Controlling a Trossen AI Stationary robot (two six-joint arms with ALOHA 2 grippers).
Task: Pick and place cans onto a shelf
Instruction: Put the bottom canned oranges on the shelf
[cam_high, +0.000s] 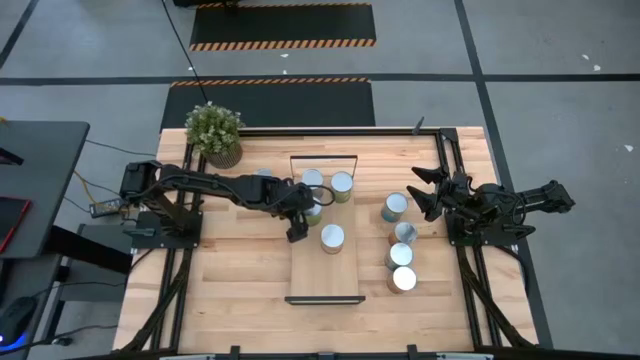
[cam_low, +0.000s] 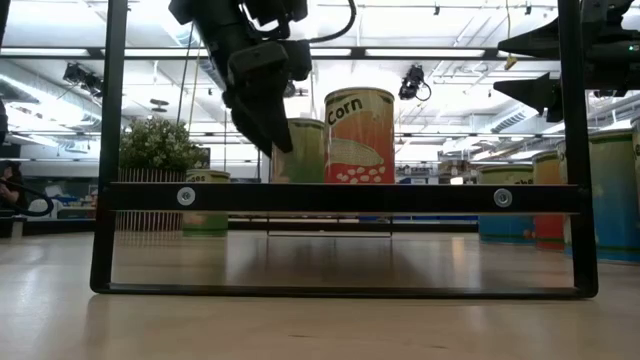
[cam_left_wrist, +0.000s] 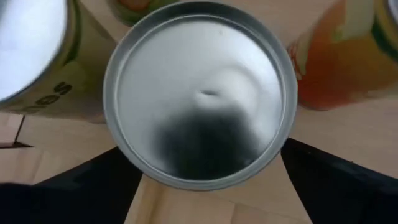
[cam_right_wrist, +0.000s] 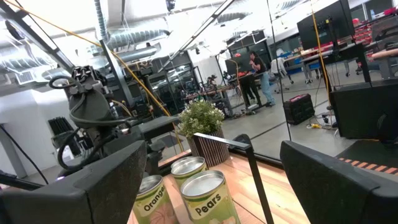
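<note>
**Left claw astride a can on the shelf**

While the dark right arm waits at the table's right edge with its gripper (cam_high: 425, 190) spread apart and empty, the dark left arm reaches across the light-wood tabletop (cam_high: 240, 290) to the long narrow light-wood shelf with thin dark metal end frames (cam_high: 325, 280). Its gripper (cam_high: 303, 215) sits over a green-sided tin with a shiny silver round top (cam_left_wrist: 200, 93), fingers (cam_left_wrist: 68, 193) parted on either side of it; whether they touch the tin cannot be told. Two more silver-topped cans (cam_high: 342, 182) stand just beside, at the shelf's far end, and a red-and-yellow "Corn" can (cam_low: 359, 135) stands alone mid-shelf. Four cans (cam_high: 402, 255) cluster on the tabletop right of the shelf. A potted green plant (cam_high: 214, 130) stands at the far left corner.
</note>
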